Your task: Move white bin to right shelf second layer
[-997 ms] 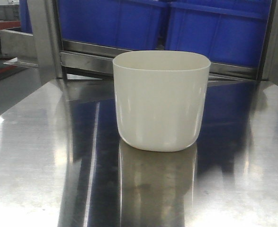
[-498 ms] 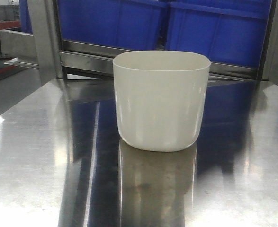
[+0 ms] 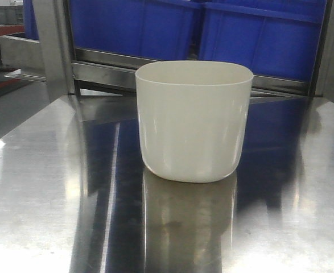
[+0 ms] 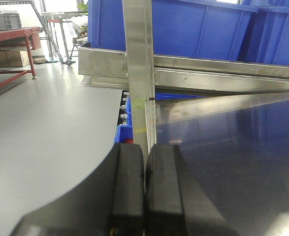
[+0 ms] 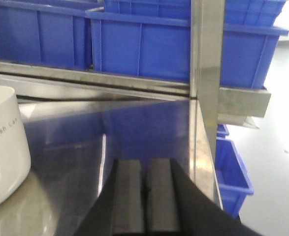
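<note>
The white bin [image 3: 192,122] stands upright on the shiny steel tabletop [image 3: 47,187], near its middle; it is empty as far as the rim shows. Its side also shows at the left edge of the right wrist view, as the white bin [image 5: 1,152]. My left gripper [image 4: 144,147] is shut with nothing between its pads, over the table's left edge. My right gripper [image 5: 144,162] is also shut and empty, to the right of the bin and apart from it. The right shelf second layer is out of view.
Blue crates [image 3: 212,31] sit on a steel rack level [image 3: 115,65] behind the table. Upright steel posts [image 4: 139,73] [image 5: 207,73] stand at both table corners. More blue crates [image 5: 230,172] sit low beside the table's right edge. Grey floor [image 4: 46,128] lies to the left.
</note>
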{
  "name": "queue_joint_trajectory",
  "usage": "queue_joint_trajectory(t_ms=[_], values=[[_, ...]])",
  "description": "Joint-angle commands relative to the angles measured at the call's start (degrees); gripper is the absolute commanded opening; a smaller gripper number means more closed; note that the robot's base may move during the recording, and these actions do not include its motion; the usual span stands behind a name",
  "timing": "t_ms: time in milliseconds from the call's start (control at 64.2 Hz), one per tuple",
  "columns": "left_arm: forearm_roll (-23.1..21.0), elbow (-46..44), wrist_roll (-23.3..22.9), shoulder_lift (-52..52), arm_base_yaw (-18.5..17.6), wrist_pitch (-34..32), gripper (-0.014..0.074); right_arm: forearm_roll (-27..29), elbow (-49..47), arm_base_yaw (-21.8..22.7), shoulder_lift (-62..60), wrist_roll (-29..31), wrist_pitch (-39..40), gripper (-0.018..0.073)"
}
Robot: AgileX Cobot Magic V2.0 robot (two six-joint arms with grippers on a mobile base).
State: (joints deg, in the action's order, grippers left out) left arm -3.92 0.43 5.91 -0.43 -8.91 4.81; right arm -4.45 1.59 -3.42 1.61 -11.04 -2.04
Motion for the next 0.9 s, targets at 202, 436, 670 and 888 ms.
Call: queue_joint_trajectory(t_ms=[202, 436, 670, 888], values=[[-0.3, 2.1, -0.2, -0.8, -0.2, -4.8, 0.0085, -0.6, -16.5, 0.3, 23.2, 0.5, 5.5, 0.0053], [-0.3, 2.1, -0.2, -0.8, -0.2, -4.8, 0.0085, 0.6, -38.9, 0.2, 43.9, -2.5, -4.1, 0.0053], [-0.3, 2.1, -0.2, -0.8, -0.2, -4.8, 0.0085, 7.9, -63.4, -3.4, 62.7, -3.0, -25.2, 0.0053], [-0.3, 2.1, -0.2, -0.8, -0.2, -4.8, 0.0085, 7.9, -74.7, -11.2, 73.4, -2.9, -32.6, 0.0053]])
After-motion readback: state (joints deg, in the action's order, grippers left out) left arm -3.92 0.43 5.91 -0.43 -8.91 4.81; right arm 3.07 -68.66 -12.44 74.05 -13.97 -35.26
